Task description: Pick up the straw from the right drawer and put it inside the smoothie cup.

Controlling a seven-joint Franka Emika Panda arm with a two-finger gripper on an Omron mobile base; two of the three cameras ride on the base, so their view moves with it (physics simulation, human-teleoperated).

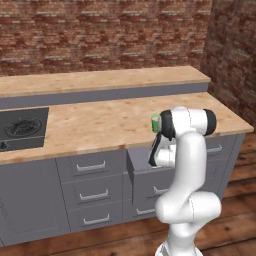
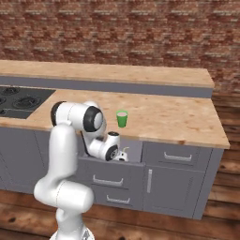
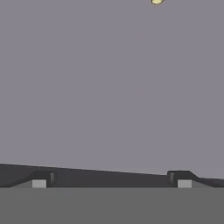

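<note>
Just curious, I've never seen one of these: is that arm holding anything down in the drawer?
Nothing is held. The end effector is open inside the right drawer, its fingertips apart over bare grey floor.

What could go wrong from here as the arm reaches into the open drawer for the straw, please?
The straw shows as a sliver at the hand view's top edge, so the open gripper could close short of it. The hand sits low inside the right drawer, so it might scrape the wall. Lifting out could bump the smoothie cup near the counter edge.

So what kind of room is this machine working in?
A kitchen, though a rendered one: a wooden counter over grey drawers, a black stove set into it, and a brick wall behind.
</note>
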